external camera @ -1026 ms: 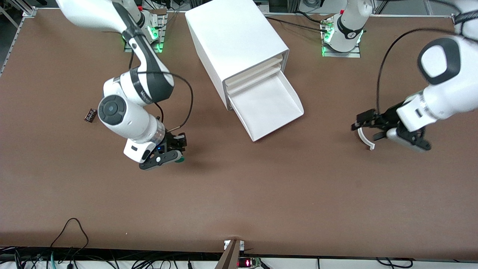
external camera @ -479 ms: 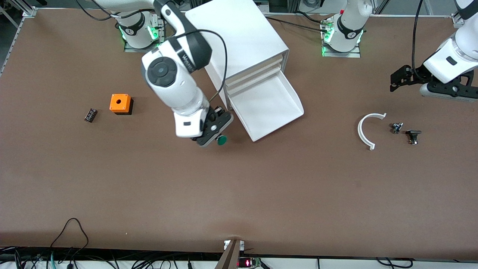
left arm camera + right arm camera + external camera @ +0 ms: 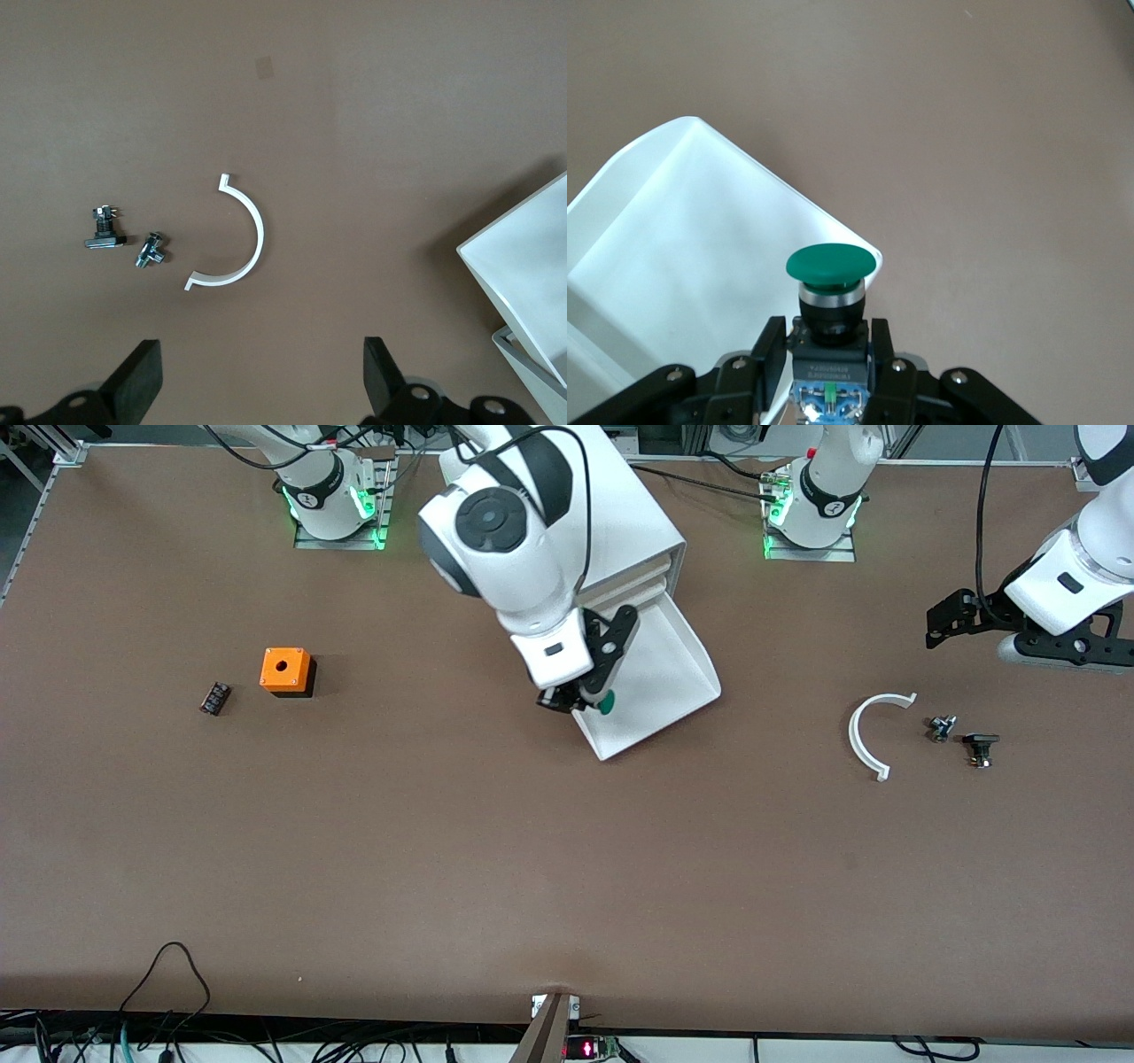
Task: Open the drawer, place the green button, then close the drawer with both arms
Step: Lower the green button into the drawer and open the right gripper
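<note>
The drawer (image 3: 660, 677) stands pulled out at the bottom of the white cabinet (image 3: 620, 522). My right gripper (image 3: 586, 695) hangs over the drawer's front corner, shut on the button (image 3: 606, 706). In the right wrist view the fingers (image 3: 766, 350) clamp the button's dark body, its green cap (image 3: 833, 264) sits over the drawer's rim (image 3: 744, 155). My left gripper (image 3: 950, 620) waits open in the air at the left arm's end of the table, with nothing between its fingers (image 3: 137, 382). A corner of the drawer (image 3: 532, 257) shows in the left wrist view.
A white curved piece (image 3: 873, 735) and two small metal parts (image 3: 941, 728) (image 3: 980, 747) lie below the left gripper. An orange cube (image 3: 285, 670) and a small black part (image 3: 214, 697) sit toward the right arm's end.
The right arm has carried the button from the table toward its own end over to the drawer's front corner. The left gripper drew away from the curved piece.
</note>
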Robot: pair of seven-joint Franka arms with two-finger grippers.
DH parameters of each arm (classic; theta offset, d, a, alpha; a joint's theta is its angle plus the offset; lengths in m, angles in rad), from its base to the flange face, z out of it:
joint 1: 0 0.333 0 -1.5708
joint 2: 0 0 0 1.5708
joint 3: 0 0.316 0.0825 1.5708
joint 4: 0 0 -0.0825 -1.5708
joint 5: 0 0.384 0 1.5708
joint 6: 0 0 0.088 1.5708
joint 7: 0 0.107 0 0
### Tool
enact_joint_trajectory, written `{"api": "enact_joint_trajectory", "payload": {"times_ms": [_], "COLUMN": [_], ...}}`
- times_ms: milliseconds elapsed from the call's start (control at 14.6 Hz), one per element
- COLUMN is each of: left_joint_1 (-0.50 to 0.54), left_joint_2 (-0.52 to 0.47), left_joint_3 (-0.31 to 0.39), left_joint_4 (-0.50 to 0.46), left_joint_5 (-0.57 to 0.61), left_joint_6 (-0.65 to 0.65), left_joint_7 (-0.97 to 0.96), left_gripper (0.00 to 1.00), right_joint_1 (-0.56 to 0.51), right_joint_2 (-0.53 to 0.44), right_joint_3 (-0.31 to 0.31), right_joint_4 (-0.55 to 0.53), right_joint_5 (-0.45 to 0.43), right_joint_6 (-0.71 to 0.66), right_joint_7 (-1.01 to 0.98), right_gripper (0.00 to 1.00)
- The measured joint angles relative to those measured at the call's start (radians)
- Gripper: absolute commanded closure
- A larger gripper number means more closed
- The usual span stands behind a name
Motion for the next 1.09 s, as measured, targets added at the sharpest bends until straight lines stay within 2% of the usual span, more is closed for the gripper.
{"api": "enact_joint_trajectory", "payload": {"times_ms": [205, 547, 752, 1094], "left_joint_1": [0.0, 0.0, 0.0, 0.0], "left_joint_2": [0.005, 0.01, 0.01, 0.012], "left_joint_3": [0.0, 0.0, 0.0, 0.0], "left_joint_4": [0.019, 0.034, 0.036, 0.037], "left_joint_5": [0.0, 0.0, 0.0, 0.0], "left_joint_6": [0.0, 0.0, 0.0, 0.0], "left_joint_7": [0.0, 0.0, 0.0, 0.0], "left_gripper": [0.0, 0.0, 0.0, 0.0], "right_joint_1": [0.05, 0.111, 0.141, 0.19], "right_joint_2": [0.041, 0.102, 0.138, 0.176], "right_joint_3": [0.0, -0.003, -0.01, -0.033], "right_joint_4": [0.009, 0.011, 0.012, 0.012], "right_joint_5": [-0.021, -0.074, -0.128, -0.158], "right_joint_6": [0.053, 0.063, 0.063, 0.064], "right_joint_7": [-0.079, -0.217, -0.252, -0.285], "right_gripper": [0.74, 0.74, 0.73, 0.71]}}
